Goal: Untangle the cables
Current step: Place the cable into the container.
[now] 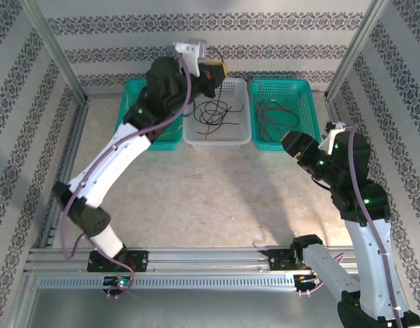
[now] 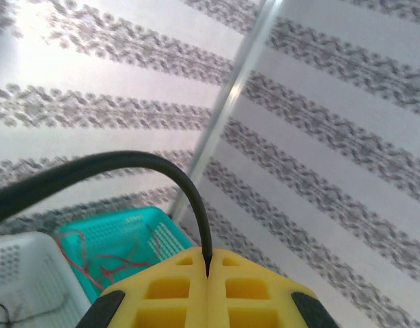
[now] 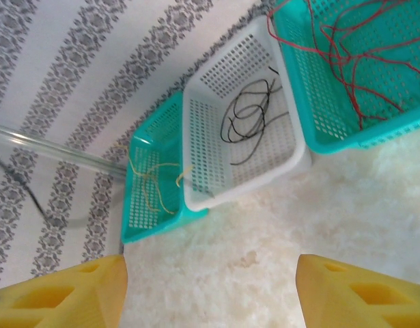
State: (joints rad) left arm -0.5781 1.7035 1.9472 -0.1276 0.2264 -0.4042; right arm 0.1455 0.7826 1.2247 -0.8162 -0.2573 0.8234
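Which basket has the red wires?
The right teal basket holds red cables; the white basket has black cables, the left teal basket yellow cables.

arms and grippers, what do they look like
Both the left arm and right arm have white link shells, black joints with small green lights, and a purple cable running alongside. The left gripper and right gripper have yellow fingers with rectangular recesses.

The left arm (image 1: 110, 164) stretches from its base at 7 o'clock far out toward 12 o'clock. The left gripper (image 2: 207, 273) has its jaws pressed together, pinching a black cable (image 2: 128, 160). The right arm (image 1: 360, 205) stands folded at 4 o'clock, its wrist aimed toward 10 o'clock. The right gripper (image 3: 210, 301) holds its jaws wide apart.
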